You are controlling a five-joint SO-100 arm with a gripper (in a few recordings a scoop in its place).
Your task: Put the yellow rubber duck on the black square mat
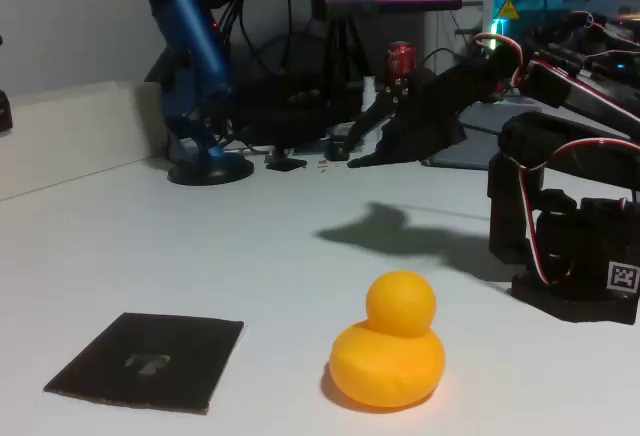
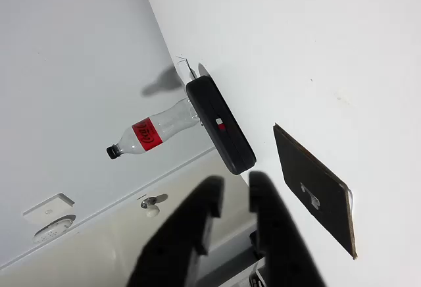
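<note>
My end effector point(image 1: 352, 159) hangs raised at the back of the white bench point(image 1: 250, 256), well apart from the small yellow rubber duck point(image 1: 388, 354); in the wrist view its two dark fingers point(image 2: 191, 228) stand a narrow gap apart with nothing between them. The duck sits upright near the front of the bench in the fixed view, right of the thin flat black square mat point(image 1: 148, 360), with bare bench between them.

The step in hand, I judge, is the reach. I should open wider, come down over the duck from above and close across the plump body below the head, where the soft rubber gives the pads purchase; a pinch on the round head would likely slip.

I cannot make out beak or eye in the fixed view, so the duck seems to face away from that camera, its long axis running front to back.
</note>
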